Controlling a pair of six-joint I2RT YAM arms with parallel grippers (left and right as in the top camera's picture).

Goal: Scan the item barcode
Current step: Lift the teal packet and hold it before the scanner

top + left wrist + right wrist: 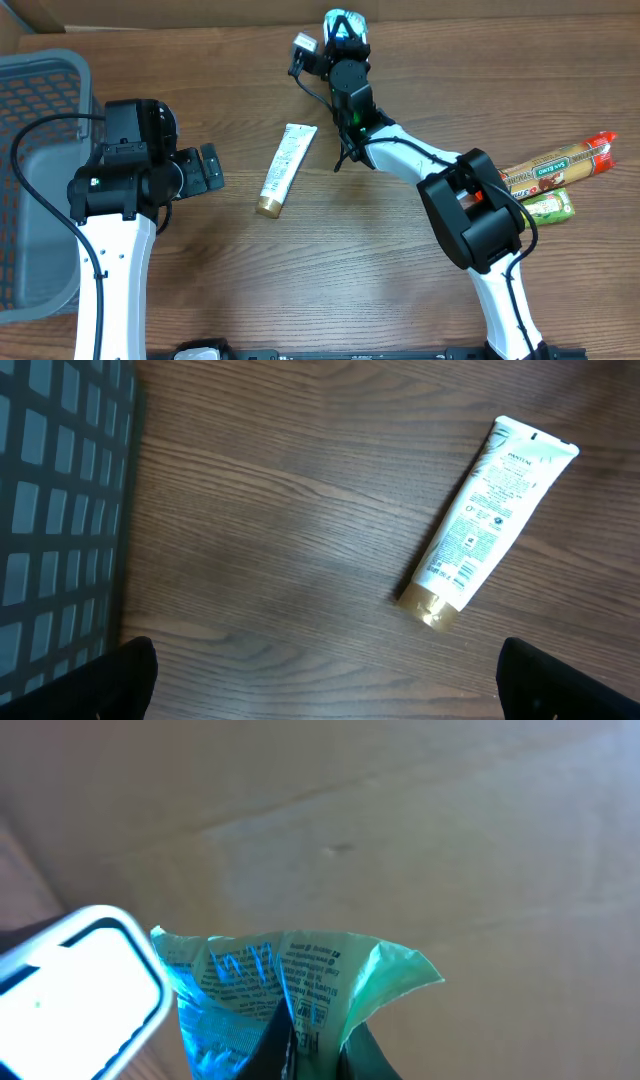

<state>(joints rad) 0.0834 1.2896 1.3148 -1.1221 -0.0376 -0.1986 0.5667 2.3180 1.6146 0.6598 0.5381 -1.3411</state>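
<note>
Your item, the crinkled blue-green packet (347,25), is up at the far edge of the worktop (330,290), pinched from below by the right pincer (347,45), whose jaws are closed tight on it. In the right wrist view its printed face stands just beside the white scanner (304,44), so I judge it is held there to present the print to the reader. You cannot tell whether a barcode faces the scanner. The left pincer (210,168) hangs wide and empty near the left edge, next to the grey basket (50,62), probably parked out of the way. A white tube (285,168) lies flat mid-worktop, between the arms and well apart from both pincers. Snack bars (555,165) lie at the right edge. You have little room behind the packet, and the open wood lies toward the near edge
</note>
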